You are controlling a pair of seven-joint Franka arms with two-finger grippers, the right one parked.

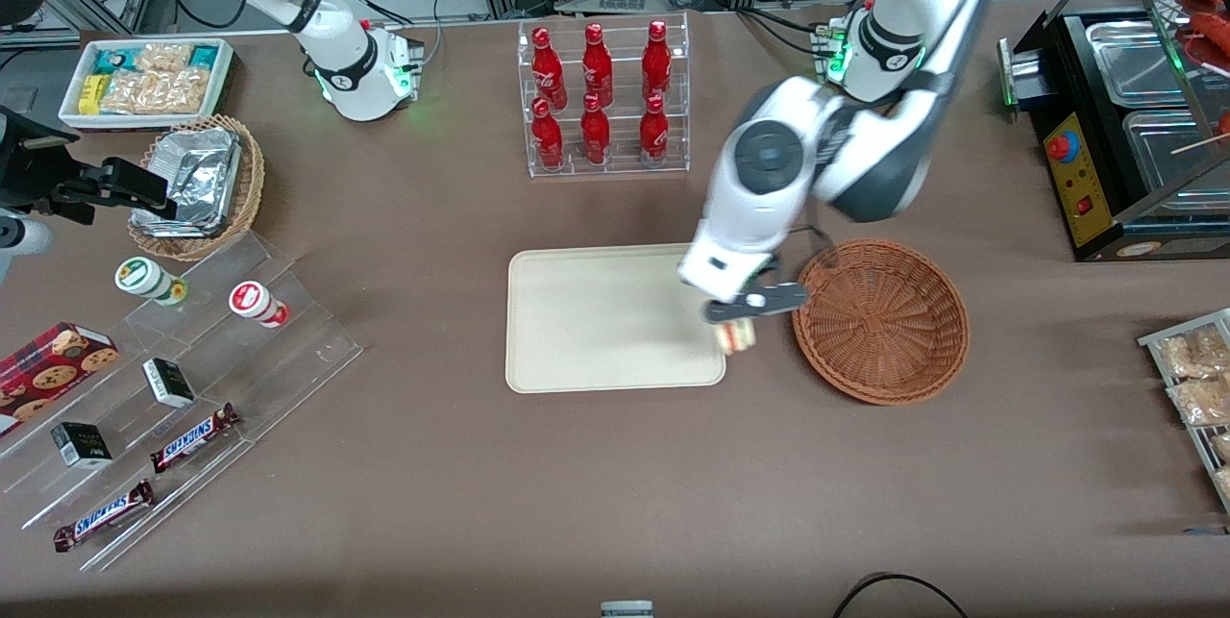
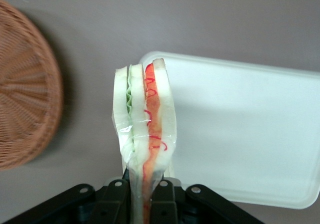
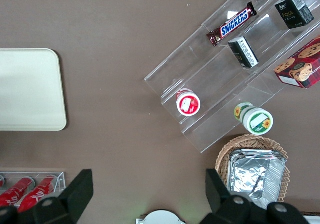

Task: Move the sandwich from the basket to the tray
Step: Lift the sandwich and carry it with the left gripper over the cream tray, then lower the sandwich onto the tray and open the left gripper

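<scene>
Sandwich (image 2: pixel 145 129) pinched upright between gripper (image 1: pixel 745 315) fingers, hanging over the tray (image 1: pixel 596 310) edge nearest the basket (image 1: pixel 879 320), long axis pointing down, needing only a short carry inward over the tray.

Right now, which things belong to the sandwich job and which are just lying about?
Job:
- sandwich, shut in the end effector over the tray's corner
- basket, beside the tray
- tray

Lying about:
- red bottles in their rack
- Snickers bars
- foil-lined basket
- cookie box
</scene>
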